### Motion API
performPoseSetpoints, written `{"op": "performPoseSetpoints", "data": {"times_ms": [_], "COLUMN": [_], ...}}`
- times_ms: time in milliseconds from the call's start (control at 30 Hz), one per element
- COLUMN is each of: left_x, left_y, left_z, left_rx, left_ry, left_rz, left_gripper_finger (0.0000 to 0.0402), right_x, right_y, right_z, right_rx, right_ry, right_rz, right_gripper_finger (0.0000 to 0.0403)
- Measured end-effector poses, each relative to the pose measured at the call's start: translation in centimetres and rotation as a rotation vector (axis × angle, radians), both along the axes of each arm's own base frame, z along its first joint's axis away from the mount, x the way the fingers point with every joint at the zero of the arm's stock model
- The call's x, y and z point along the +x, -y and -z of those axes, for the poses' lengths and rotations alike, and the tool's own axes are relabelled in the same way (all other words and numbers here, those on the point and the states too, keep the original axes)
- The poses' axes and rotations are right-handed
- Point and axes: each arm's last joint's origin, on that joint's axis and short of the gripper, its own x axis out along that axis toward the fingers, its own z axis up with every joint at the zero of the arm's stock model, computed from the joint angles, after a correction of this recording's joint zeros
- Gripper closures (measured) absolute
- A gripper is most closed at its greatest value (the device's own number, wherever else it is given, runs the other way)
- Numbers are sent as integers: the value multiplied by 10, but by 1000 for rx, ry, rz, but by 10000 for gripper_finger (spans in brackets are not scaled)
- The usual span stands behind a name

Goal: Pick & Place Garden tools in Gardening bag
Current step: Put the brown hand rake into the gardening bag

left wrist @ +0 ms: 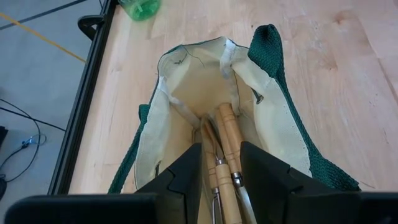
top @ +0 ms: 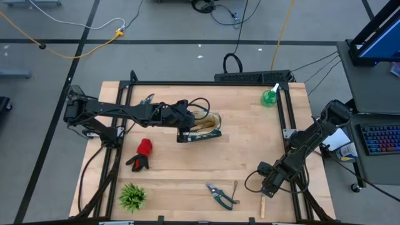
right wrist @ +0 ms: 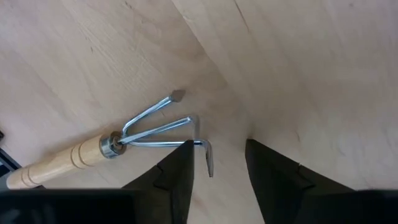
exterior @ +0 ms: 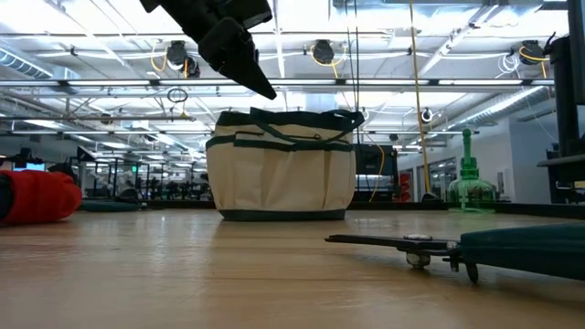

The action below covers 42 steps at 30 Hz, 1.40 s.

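1. The left gripper is hanging over the open gardening bag near the middle of the table, fingers part open above the wooden tool handles in the bag
2. The right gripper is sitting spread by the fork near the front right corner
3. The pruners are lying at the front edge

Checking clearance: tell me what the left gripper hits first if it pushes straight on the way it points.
Likely the wooden tool handles standing in the gardening bag, directly ahead of the left gripper; depth is uncertain.
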Motion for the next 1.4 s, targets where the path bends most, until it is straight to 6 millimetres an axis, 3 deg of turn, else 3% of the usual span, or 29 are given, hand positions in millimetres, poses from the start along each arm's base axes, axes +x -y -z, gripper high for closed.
{"op": "performPoseSetpoints", "data": {"times_ms": [667,1033,1400], "left_x": [0,0,0], "left_y": [0,0,0], "left_z": [0,0,0], "left_rx": [2,2,1], "left_ry": [0,0,0], "left_rz": [1,1,1], "left_gripper_finger": [286,286,286], "right_x": [3,8,26], "right_y": [-3,-5,8], "right_z": [-1,-3,-4], "right_rx": [8,17,-12], "right_ry": [76,171,252], "right_rz": [-58,-112,-86], "right_gripper_finger": [393,398,399]}}
